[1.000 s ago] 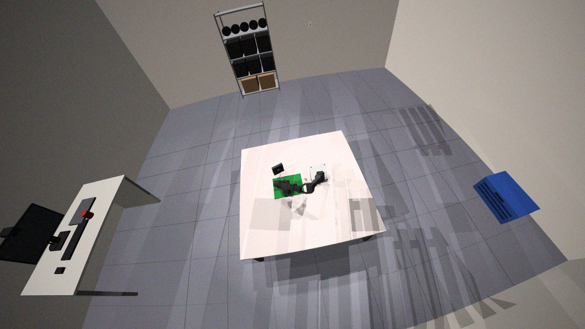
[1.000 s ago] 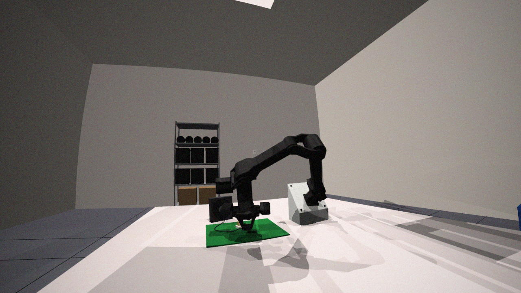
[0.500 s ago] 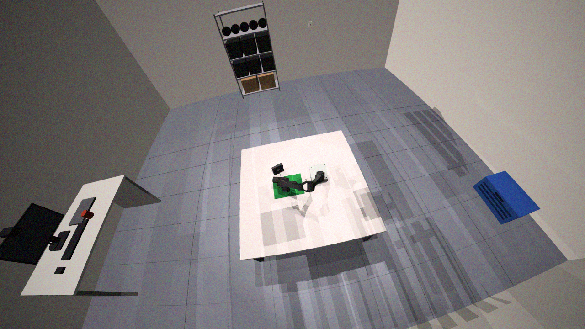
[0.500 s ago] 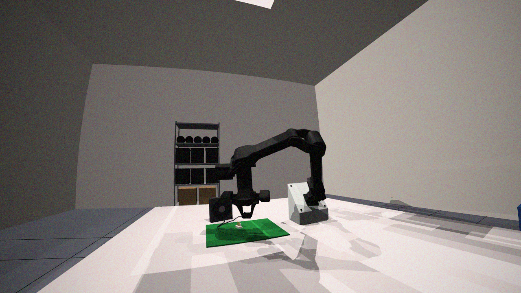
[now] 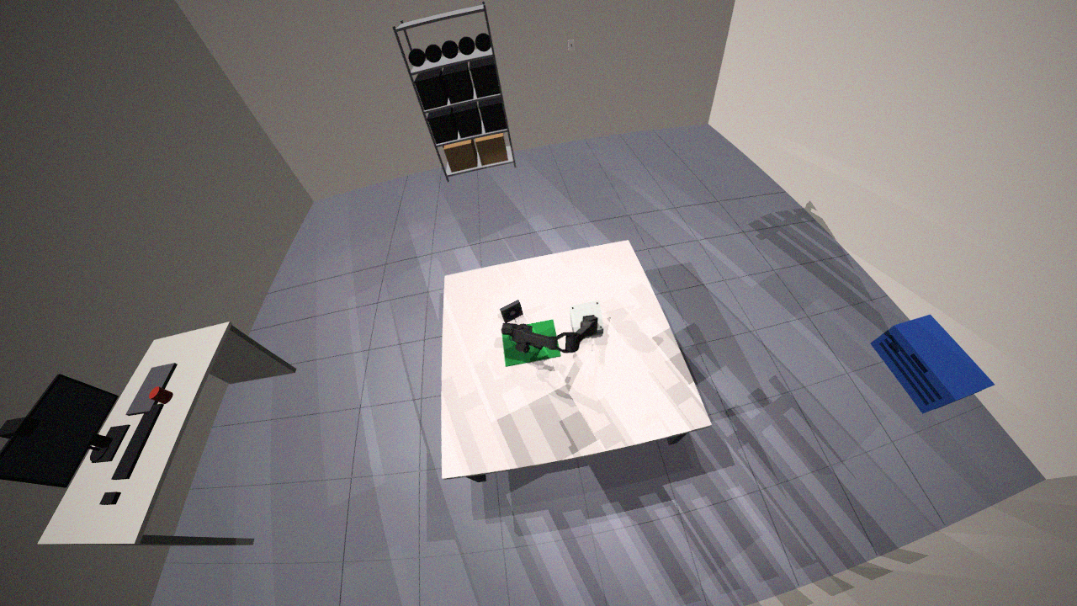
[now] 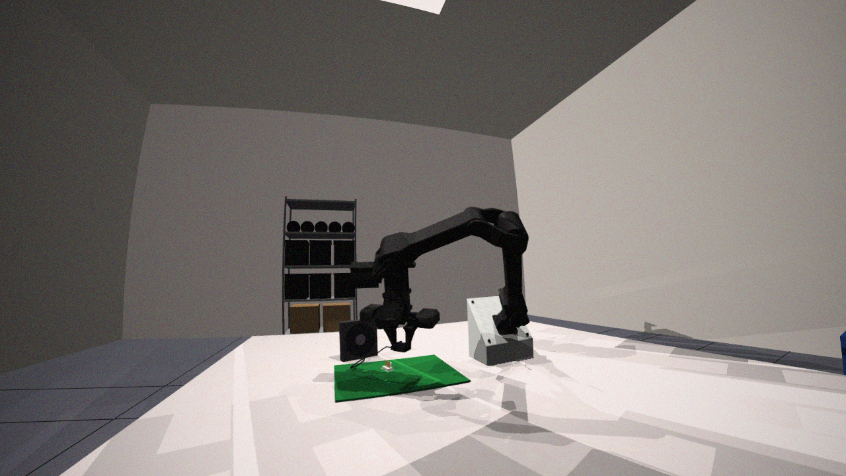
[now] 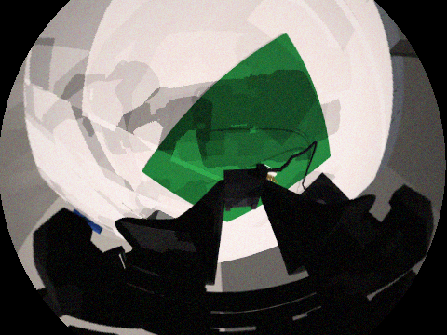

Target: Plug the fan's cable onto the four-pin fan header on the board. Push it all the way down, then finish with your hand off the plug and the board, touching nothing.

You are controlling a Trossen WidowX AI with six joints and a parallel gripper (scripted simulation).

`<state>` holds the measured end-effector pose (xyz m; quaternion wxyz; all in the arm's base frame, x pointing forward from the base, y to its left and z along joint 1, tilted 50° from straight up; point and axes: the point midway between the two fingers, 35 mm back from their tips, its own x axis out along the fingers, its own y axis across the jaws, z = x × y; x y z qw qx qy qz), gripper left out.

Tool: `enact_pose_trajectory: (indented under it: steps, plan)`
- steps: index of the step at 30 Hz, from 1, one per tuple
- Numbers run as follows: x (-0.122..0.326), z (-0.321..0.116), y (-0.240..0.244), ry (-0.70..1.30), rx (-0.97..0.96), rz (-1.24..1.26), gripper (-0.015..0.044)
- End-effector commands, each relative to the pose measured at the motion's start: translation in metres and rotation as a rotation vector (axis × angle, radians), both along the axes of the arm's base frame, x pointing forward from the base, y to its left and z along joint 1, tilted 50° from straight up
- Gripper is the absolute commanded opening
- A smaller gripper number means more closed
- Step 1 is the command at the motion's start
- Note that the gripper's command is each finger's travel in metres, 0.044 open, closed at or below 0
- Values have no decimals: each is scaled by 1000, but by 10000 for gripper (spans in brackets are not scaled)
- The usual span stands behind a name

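The black plug (image 6: 400, 346) (image 7: 242, 186) is pinched in the claw (image 5: 519, 346) (image 6: 401, 344) (image 7: 241, 182), raised above the green board (image 5: 547, 332) (image 6: 434, 369) (image 7: 279, 60). Its cable (image 6: 383, 349) (image 7: 294, 155) trails left, toward the fan (image 5: 511, 310) (image 6: 358, 340). The white header (image 6: 387, 367) (image 7: 272, 174) stands uncovered on the board, which lies on the table (image 5: 572, 406) (image 6: 295, 426) (image 7: 186, 51).

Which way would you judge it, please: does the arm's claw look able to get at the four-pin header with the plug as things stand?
Probably yes: the claw holds the plug above the board, and nothing visible blocks the header.
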<state>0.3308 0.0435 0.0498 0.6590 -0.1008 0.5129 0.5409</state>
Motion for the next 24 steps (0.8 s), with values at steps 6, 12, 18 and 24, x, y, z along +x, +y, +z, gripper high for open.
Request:
enact_pose_trajectory:
  steps: [6, 12, 18, 24]
  plan:
    - [0, -2, -3, 197, 2, -259, 0]
    - [0, -3, -4, 329, 1, -421, 0]
    - [-1, -4, -5, 463, 0, -580, 0]
    - [-1, -5, -6, 601, -2, -737, 0]
